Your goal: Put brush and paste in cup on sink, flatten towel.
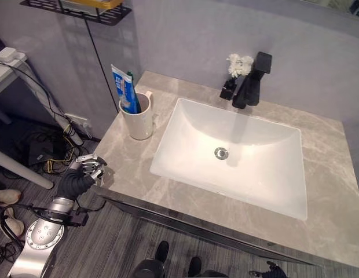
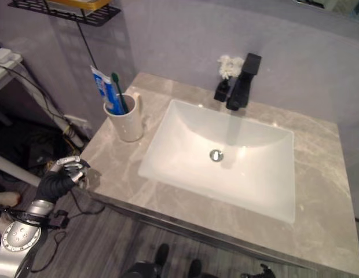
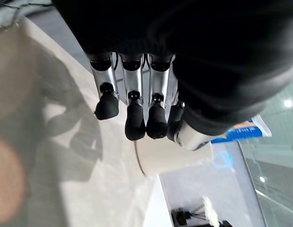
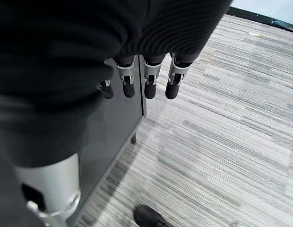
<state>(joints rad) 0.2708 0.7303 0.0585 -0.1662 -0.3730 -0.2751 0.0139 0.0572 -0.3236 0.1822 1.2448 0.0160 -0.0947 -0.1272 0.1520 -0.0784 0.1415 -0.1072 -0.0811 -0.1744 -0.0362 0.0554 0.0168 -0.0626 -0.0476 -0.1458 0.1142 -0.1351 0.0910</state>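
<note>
Countertop (image 1: 318, 191) of grey-veined stone spans the scene, with a white rectangular sink (image 1: 185, 124) sunk into its middle and a round metal drain (image 1: 221, 153) at the basin's bottom. A black faucet (image 1: 252, 81) stands at the back edge of the sink, and a bunch of white flowers in a small black vase sits just beside it against the wall. A white cup (image 1: 139, 121) stands upright on the counter to the left of the sink; a blue paste (image 1: 123, 87) tube and a green-handled brush (image 2: 117, 87) both stand inside it, leaning toward the wall. The left hand (image 1: 90, 168) is at the counter's front left corner, apart from the cup, its fingers (image 3: 135, 120) loosely curled and holding nothing. The right hand (image 4: 147, 78) hangs low over the striped floor (image 4: 231, 132) beside a dark cabinet (image 4: 113, 137), its fingers relaxed and empty. A black wire shelf (image 1: 75, 10) is fixed on the wall above left.
</note>
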